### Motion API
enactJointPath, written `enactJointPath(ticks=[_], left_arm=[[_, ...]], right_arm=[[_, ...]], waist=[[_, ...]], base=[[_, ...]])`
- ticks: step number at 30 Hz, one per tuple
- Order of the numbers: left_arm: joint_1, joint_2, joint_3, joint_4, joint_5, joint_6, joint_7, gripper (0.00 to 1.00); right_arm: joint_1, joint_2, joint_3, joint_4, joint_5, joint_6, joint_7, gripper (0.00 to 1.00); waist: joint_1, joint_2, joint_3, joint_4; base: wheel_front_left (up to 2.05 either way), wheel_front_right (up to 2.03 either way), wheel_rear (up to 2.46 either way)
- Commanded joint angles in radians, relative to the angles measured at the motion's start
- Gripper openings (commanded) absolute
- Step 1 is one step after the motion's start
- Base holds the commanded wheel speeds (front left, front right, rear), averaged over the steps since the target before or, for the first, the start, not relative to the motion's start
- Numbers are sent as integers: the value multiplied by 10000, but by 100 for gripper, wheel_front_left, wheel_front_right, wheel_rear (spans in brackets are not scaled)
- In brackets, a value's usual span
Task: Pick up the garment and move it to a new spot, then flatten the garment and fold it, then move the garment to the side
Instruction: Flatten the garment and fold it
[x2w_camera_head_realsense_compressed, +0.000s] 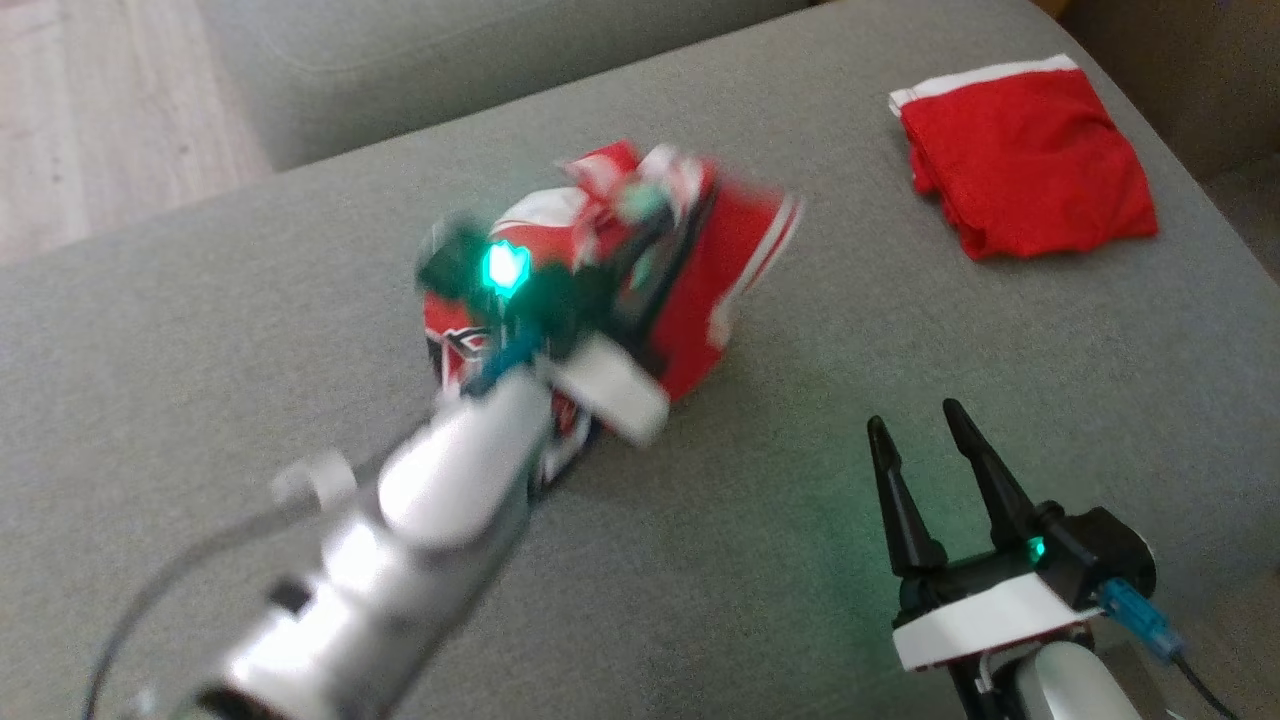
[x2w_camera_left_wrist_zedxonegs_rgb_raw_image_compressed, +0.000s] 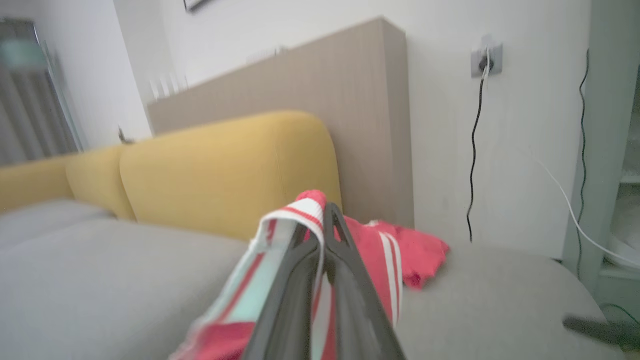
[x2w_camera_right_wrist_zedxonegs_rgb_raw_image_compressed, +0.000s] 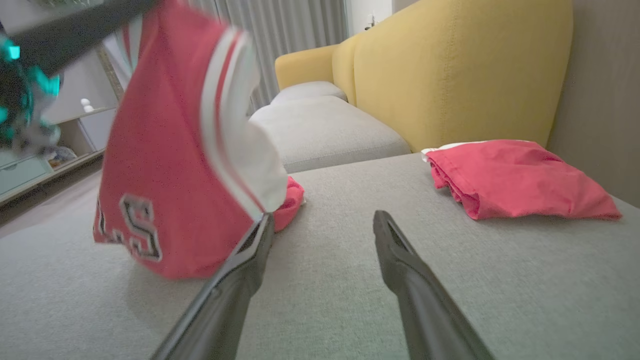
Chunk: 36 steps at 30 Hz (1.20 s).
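The garment (x2w_camera_head_realsense_compressed: 740, 260) is a red jersey with white stripes and dark lettering. It hangs bunched over the middle of the grey sofa seat (x2w_camera_head_realsense_compressed: 250, 400). My left gripper (x2w_camera_head_realsense_compressed: 630, 215) is shut on its top edge and is blurred by motion. In the left wrist view the striped hem of the garment (x2w_camera_left_wrist_zedxonegs_rgb_raw_image_compressed: 295, 212) is pinched at the closed tips of the left gripper (x2w_camera_left_wrist_zedxonegs_rgb_raw_image_compressed: 327, 210). In the right wrist view the garment (x2w_camera_right_wrist_zedxonegs_rgb_raw_image_compressed: 165, 150) dangles at the left, its lower part close to the seat. My right gripper (x2w_camera_head_realsense_compressed: 915, 415) (x2w_camera_right_wrist_zedxonegs_rgb_raw_image_compressed: 324, 220) stands open and empty, low to the garment's right.
A second red cloth (x2w_camera_head_realsense_compressed: 1030, 160) (x2w_camera_right_wrist_zedxonegs_rgb_raw_image_compressed: 515, 180) lies folded on the seat at the far right. A yellow backrest (x2w_camera_right_wrist_zedxonegs_rgb_raw_image_compressed: 450, 75) (x2w_camera_left_wrist_zedxonegs_rgb_raw_image_compressed: 225, 170) rises behind the seat. A gap to another cushion (x2w_camera_head_realsense_compressed: 480, 60) and wooden floor (x2w_camera_head_realsense_compressed: 90, 120) lie at the far left.
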Motion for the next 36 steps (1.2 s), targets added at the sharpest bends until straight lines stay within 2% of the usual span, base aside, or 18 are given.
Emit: enactJointPath(ticks=[1,4,9,12,16,19,23,24,25,29,32,36], left_arm=[[-1567,57,418,-647,24,-110,-100,0],[-2581,170,705,-906,-100,-235,-100,0],[-4927,727,1443,-1238,-299,-360,142,0],[-5141,1064,2003,-1329,-846,-353,512,0],[-3424,1794,2650,-1595,-1735,-55,1032,0],[-1097,2318,3058,-1867,-2471,354,1289,0],[2146,2521,3530,-1968,-3401,881,1010,0],[3289,2470,3652,-1817,-3651,1090,748,33],[3708,2446,3696,-1736,-3685,1197,591,100],[4527,2518,3719,-1775,-3519,1426,245,100],[4286,3035,3758,-2321,-2920,1588,90,100],[3142,3996,3521,-3285,-2252,1162,642,100]], right_arm=[[-254,-41,305,-340,68,-7,-36,100],[-225,-41,340,-359,83,-7,-36,100],[-107,-41,289,-370,58,-7,-36,100],[-24,-41,175,-398,43,-7,-36,100],[81,-41,21,-397,7,-7,-36,100],[118,-41,-83,-397,-45,-7,-36,100],[104,-41,-300,-343,-145,-7,-36,100],[106,-41,-387,-314,-210,-7,-36,100],[96,-41,-412,-298,-243,-7,-36,100],[83,-41,-530,-281,-311,-7,-36,100],[7,-41,-545,-287,-347,-7,-36,100],[-224,-41,-453,-315,-373,-7,-36,100]], waist=[[0,0,-234,220],[0,0,-339,335],[0,0,-530,704],[0,0,-594,1008],[0,0,-628,1390],[0,0,-526,1605],[0,0,-260,1914],[0,0,-126,2076],[0,0,-90,2136],[0,0,5,2359],[0,0,102,2474],[0,0,403,2473]], base=[[0,0,0],[0,0,0],[0,0,0],[0,0,0],[0,0,0],[0,0,0],[0,0,0],[0,0,0],[0,0,0],[0,0,0],[0,0,0],[0,0,0]])
